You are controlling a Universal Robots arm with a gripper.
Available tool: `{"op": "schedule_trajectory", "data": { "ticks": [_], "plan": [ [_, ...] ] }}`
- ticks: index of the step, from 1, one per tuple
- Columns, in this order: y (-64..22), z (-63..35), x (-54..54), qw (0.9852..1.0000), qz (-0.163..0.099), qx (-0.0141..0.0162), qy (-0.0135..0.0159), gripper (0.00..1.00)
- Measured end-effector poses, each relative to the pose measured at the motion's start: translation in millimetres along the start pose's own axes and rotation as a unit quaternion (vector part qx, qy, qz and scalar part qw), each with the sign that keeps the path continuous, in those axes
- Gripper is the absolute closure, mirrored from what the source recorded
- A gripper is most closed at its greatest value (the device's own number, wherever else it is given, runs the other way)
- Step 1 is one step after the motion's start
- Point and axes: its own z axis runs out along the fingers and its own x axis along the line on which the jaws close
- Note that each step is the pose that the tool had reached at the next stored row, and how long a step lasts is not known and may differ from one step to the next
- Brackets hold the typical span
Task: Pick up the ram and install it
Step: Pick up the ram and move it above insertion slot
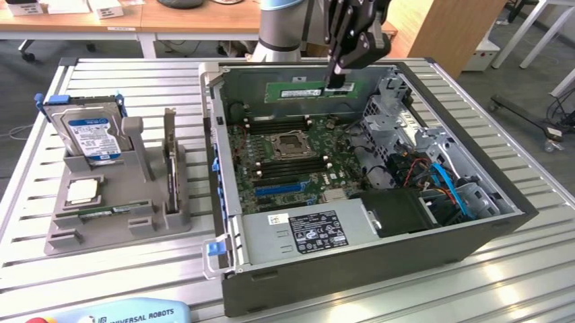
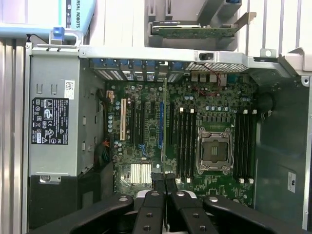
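The ram (image 1: 301, 89) is a long green stick with a white label, held level above the far side of the open computer case (image 1: 485, 229). My gripper (image 1: 339, 85) is shut on the end of it that lies toward the exterior view's right. In the wrist view the ram (image 2: 164, 126) shows edge-on as a thin line running from my shut gripper (image 2: 164, 181) over the motherboard, beside the black memory slots (image 2: 185, 141). The ram hangs in the air, clear of the slots (image 1: 269, 124).
The motherboard has an empty processor socket (image 1: 289, 145) between two banks of slots. A power supply (image 1: 306, 232) fills the case's near side. A grey fixture (image 1: 117, 222) to the exterior view's left holds a hard drive (image 1: 90, 134), a processor chip (image 1: 83, 190) and another green stick (image 1: 169, 158).
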Motion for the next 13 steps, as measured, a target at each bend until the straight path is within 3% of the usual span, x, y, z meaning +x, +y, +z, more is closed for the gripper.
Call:
{"op": "schedule_trajectory", "data": {
  "ticks": [8, 13],
  "plan": [
    [0.0, 0.1, -1.4, 1.0000, 0.000, 0.0001, -0.0001, 0.89],
    [-0.1, 0.4, -10.4, 1.0000, 0.000, 0.0000, -0.0001, 0.89]
  ]
}}
